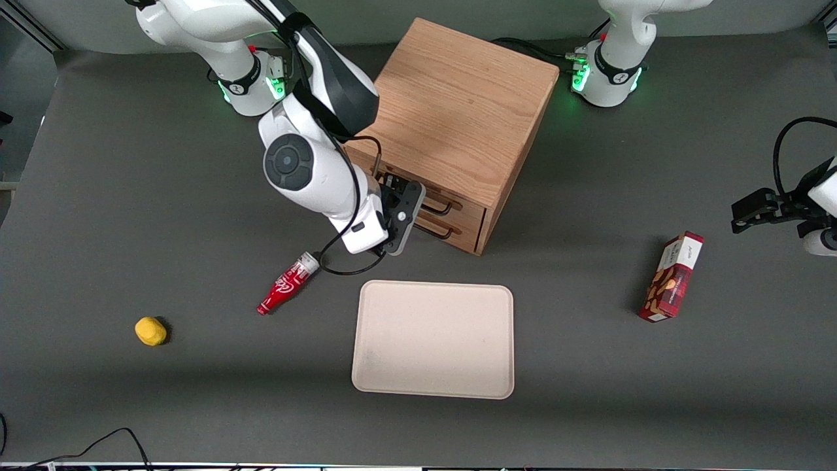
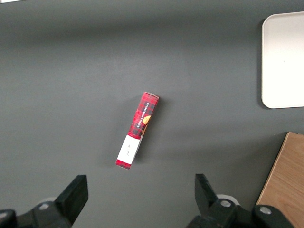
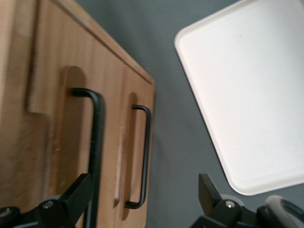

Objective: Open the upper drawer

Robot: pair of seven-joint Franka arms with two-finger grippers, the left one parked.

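Observation:
The oak cabinet [image 1: 458,111] stands at the back middle of the table, its two drawers facing the front camera at an angle. The upper drawer [image 1: 463,204] looks shut, and its black wire handle [image 1: 441,208] is partly hidden by my hand. My right gripper [image 1: 407,219] hovers just in front of the drawer fronts. In the right wrist view it [image 3: 142,197] is open. The upper drawer's handle [image 3: 96,142] runs close past one fingertip [image 3: 78,192]. The lower drawer's handle [image 3: 145,156] lies between the fingers, and nothing is gripped.
A cream tray [image 1: 433,339] lies on the table in front of the cabinet, also in the right wrist view [image 3: 251,95]. A red cola bottle [image 1: 288,282] lies beside my hand. A yellow lump [image 1: 151,331] sits toward the working arm's end, a red box [image 1: 672,277] toward the parked arm's.

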